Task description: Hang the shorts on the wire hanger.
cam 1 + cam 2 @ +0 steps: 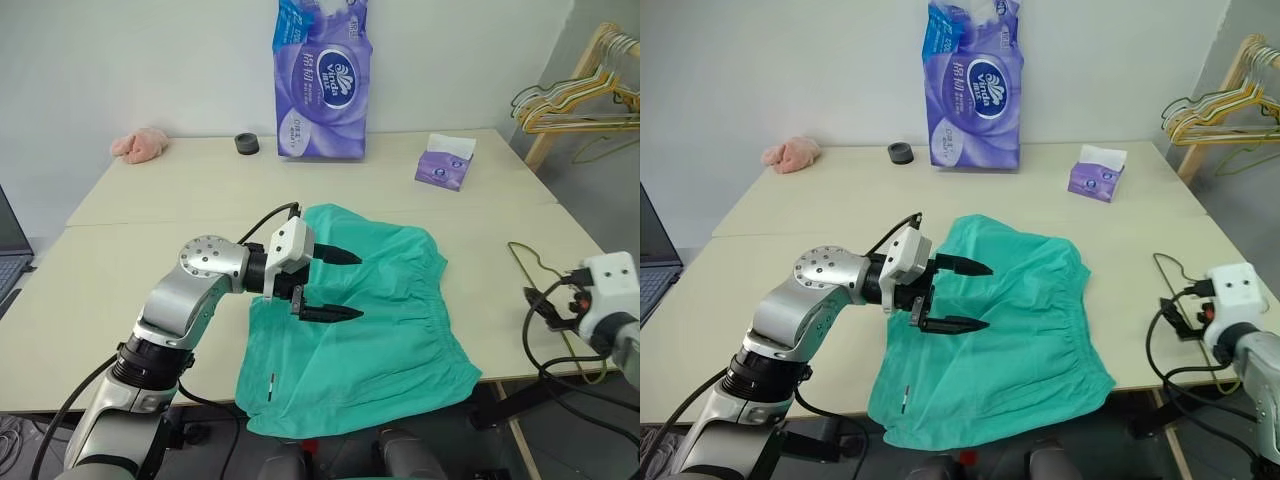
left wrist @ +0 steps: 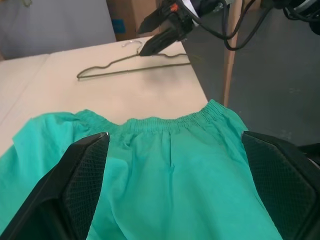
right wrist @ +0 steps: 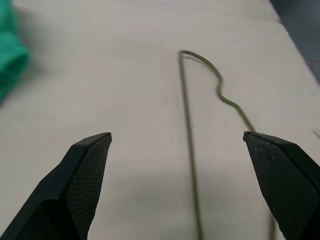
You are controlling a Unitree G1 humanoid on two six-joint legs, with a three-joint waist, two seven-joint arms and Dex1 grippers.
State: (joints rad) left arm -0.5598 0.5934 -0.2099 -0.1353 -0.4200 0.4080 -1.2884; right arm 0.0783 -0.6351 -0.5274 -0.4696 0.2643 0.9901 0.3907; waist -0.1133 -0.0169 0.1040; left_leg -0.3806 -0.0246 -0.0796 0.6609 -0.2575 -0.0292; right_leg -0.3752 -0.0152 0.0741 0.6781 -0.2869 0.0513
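The teal-green shorts (image 1: pixel 385 330) lie flat on the table's front part, their gathered waistband toward the right and one corner hanging over the front edge. My left gripper (image 1: pixel 358 286) hovers open well above the shorts' left half and points right toward the waistband (image 2: pixel 170 122), with nothing between its fingers. The thin olive wire hanger (image 3: pixel 187 125) lies flat on the table to the right of the shorts. My right gripper (image 3: pixel 176 135) is open at the table's right edge, above the hanger and pointing down at it, and its fingers (image 2: pixel 150 45) stay clear of the wire.
At the table's far side stand a tall purple tissue pack (image 1: pixel 322 80), a small purple tissue box (image 1: pixel 445 163), a black round cap (image 1: pixel 247 143) and a pink fluffy cloth (image 1: pixel 140 146). A rack with a bunch of hangers (image 1: pixel 575 95) stands beyond the far right corner. A laptop (image 1: pixel 10 250) sits at the left.
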